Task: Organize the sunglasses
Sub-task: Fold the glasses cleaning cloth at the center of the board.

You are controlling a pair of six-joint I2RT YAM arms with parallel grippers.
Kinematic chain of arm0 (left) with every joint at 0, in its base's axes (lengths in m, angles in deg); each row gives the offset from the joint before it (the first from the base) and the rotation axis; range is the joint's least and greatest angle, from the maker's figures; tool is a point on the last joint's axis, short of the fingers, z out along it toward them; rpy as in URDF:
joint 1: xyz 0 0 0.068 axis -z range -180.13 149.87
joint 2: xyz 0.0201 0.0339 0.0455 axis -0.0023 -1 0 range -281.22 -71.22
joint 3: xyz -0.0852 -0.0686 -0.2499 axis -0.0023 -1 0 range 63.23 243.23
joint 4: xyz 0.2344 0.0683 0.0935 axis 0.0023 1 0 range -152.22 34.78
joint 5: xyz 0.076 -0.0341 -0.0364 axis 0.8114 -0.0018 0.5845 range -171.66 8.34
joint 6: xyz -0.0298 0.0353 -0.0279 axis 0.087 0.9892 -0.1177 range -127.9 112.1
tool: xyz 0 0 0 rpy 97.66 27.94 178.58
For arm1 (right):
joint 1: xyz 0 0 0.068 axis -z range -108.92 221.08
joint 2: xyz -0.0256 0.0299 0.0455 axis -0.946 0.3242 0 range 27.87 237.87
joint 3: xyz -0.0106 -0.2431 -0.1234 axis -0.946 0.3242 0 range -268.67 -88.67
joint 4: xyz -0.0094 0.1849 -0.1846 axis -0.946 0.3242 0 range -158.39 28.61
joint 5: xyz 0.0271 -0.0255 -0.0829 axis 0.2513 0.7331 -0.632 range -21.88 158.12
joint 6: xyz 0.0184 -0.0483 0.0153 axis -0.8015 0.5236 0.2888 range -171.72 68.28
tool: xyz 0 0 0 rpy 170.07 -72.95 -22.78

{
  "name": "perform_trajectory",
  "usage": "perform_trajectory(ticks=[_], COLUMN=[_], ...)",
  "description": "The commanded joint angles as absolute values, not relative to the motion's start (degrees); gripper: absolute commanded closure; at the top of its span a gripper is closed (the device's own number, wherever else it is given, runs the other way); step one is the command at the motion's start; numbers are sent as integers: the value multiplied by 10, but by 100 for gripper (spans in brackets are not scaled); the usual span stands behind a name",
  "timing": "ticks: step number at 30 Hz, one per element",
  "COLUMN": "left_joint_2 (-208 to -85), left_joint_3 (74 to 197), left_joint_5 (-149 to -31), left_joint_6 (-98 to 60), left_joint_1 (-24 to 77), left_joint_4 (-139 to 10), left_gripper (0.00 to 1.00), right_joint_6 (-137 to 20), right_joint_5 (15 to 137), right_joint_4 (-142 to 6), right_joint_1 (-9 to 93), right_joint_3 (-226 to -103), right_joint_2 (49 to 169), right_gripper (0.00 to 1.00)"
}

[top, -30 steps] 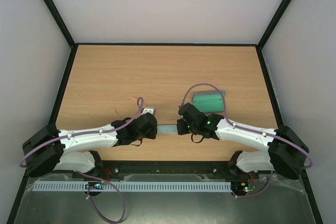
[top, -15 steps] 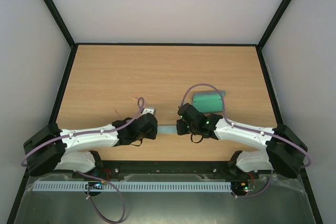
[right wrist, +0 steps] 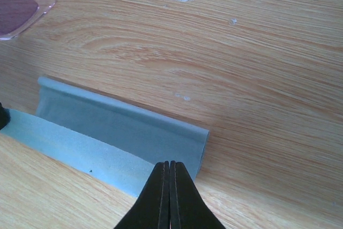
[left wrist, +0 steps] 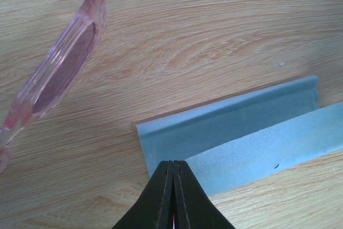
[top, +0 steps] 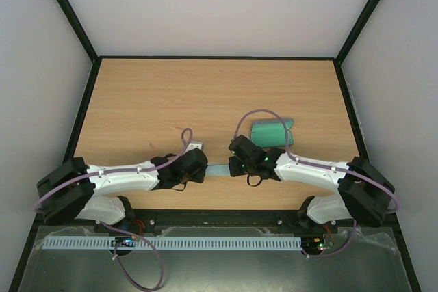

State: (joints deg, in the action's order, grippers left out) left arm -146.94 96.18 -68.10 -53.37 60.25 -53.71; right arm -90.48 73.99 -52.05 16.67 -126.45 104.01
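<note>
The sunglasses (left wrist: 61, 65), with a pink translucent frame, lie on the wood at the upper left of the left wrist view. One lens (right wrist: 16, 4) shows in the corner of the right wrist view. A light-blue cloth (left wrist: 241, 127) lies folded lengthwise, its near flap doubled over. My left gripper (left wrist: 173, 165) is shut on the flap's left corner. My right gripper (right wrist: 170, 165) is shut on the cloth (right wrist: 118, 127) at its right corner. From above, only a strip of cloth (top: 217, 169) shows between the left gripper (top: 205, 167) and the right gripper (top: 231, 167).
The glasses case (top: 272, 132) lies open with its green inside showing, just behind the right wrist. The wooden table (top: 205, 94) is bounded by black rails at the back and sides. Both arms lie low along the near edge.
Both wrists have shifted slightly, the right one to the left and off the case, so more of the case shows. The grippers stay shut on the cloth.
</note>
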Motion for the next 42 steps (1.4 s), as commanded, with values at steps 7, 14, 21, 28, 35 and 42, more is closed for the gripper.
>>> perform_trajectory(ticks=[7, 14, 21, 28, 35, 42], left_joint_2=[-1497, -1505, -1511, -1520, -1526, -1529], left_joint_3=[988, 990, 997, 1006, 1007, 1006], left_joint_5=[-658, -659, -663, -665, -666, -665], left_joint_6=[-530, -524, -517, -510, -506, -504], left_joint_1=[600, 589, 579, 575, 574, 569], left_joint_4=[-535, -539, -546, -547, -552, -556], left_gripper=[97, 97, 97, 97, 97, 97], right_joint_6=[-891, -885, -884, -884, -884, -884], right_joint_5=[706, 691, 679, 674, 670, 666], right_joint_4=[-524, -525, -521, -515, -516, -516], right_joint_1=[163, 164, 165, 166, 166, 171], right_joint_3=[-1296, -1307, -1316, -1323, -1319, -1319], right_joint_2=[1077, 1094, 1103, 1108, 1110, 1111], right_gripper=[99, 99, 99, 99, 99, 99])
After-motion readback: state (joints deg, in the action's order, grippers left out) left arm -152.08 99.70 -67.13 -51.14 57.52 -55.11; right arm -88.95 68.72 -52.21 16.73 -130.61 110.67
